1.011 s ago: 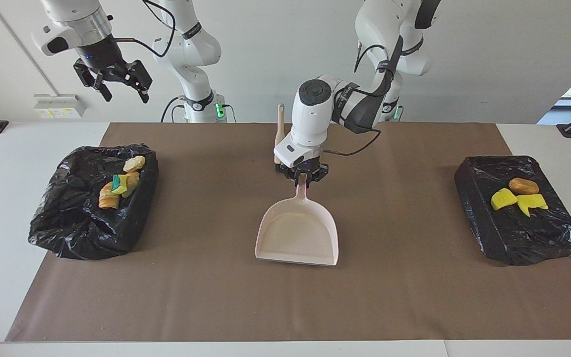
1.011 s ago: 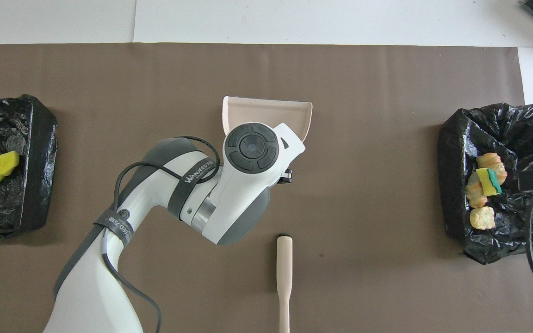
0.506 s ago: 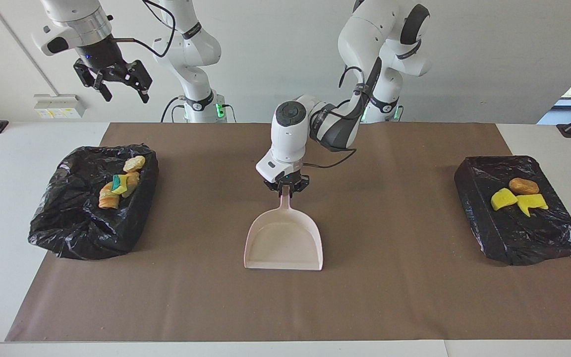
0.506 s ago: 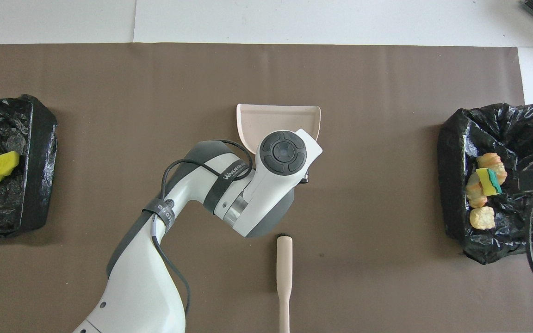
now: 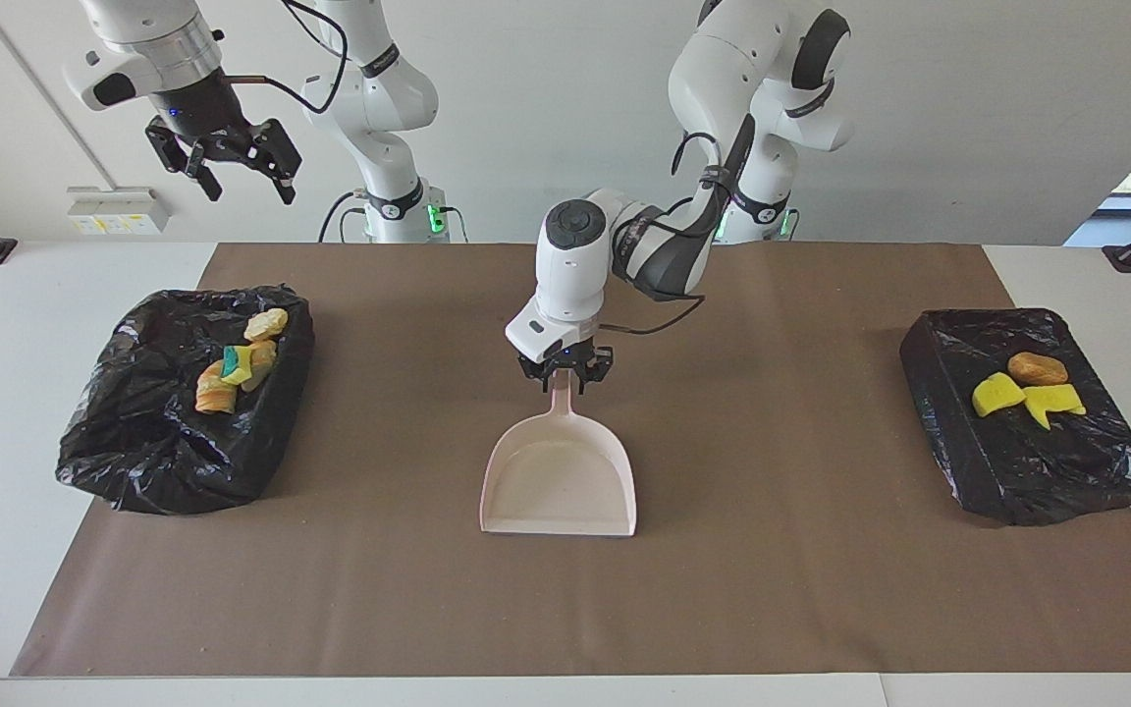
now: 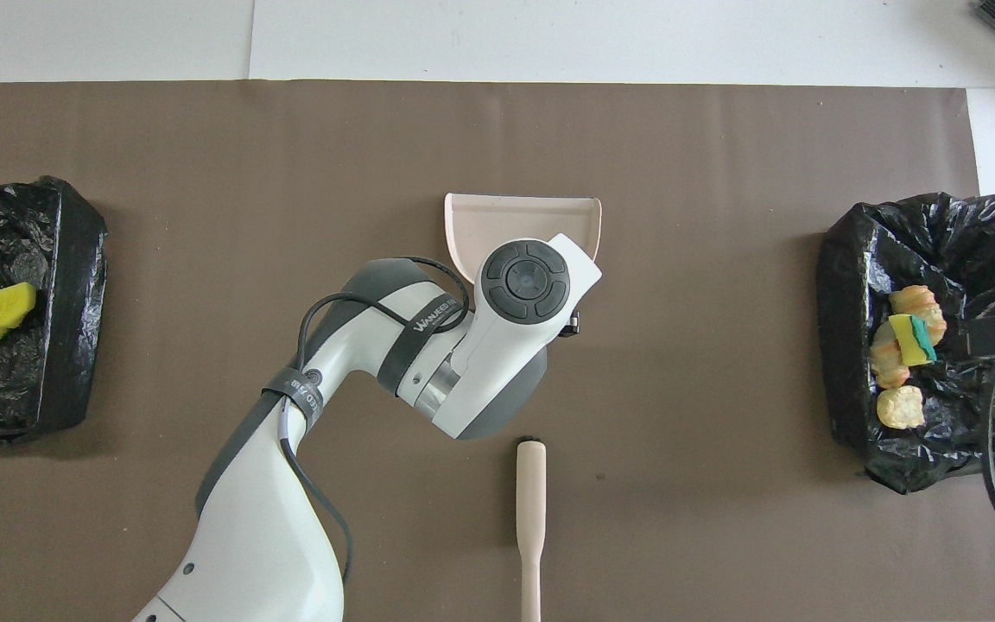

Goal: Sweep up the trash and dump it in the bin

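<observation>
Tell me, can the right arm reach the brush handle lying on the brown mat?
Probably yes: the right gripper waits raised and open, and nothing covers the beige brush handle, which lies nearer to the robots than the pale pink dustpan.

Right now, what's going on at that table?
Left gripper opening at dustpan handle. Right gripper open, waiting, raised. Trash in both bins. Nothing blocking.
</observation>
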`<state>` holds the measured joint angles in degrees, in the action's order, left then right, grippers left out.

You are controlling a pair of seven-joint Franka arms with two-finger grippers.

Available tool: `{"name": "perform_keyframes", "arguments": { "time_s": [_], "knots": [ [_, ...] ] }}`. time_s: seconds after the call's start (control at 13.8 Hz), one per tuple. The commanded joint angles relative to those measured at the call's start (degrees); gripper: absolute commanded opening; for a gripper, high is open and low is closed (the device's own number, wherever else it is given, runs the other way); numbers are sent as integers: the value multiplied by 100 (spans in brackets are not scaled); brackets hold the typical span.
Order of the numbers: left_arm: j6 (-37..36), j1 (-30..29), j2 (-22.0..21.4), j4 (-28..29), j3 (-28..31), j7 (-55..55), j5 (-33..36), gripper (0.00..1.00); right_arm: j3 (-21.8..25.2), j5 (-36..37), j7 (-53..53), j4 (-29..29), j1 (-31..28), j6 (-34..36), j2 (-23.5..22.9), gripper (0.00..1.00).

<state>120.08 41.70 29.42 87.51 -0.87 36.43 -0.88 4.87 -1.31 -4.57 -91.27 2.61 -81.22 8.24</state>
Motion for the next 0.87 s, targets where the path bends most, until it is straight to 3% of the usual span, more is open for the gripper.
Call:
{"name": "perform_keyframes", "arguments": {
  "time_s": [0.0,0.29,0.51,0.79],
  "knots": [
    [-45,5,-294,-16,104,-31,9,100,-39,8,88,-110,-59,-7,108,100],
    [-177,-495,-1059,563,105,-678,378,100,-39,17,88,-110,-59,-7,108,100],
    [-511,-1057,-1893,1064,96,-1600,378,100,-39,17,88,-110,-59,-16,108,100],
    [-1459,-1883,-2808,1207,96,-2902,361,100,-39,25,88,-110,-59,-16,108,100]
  ]
}}
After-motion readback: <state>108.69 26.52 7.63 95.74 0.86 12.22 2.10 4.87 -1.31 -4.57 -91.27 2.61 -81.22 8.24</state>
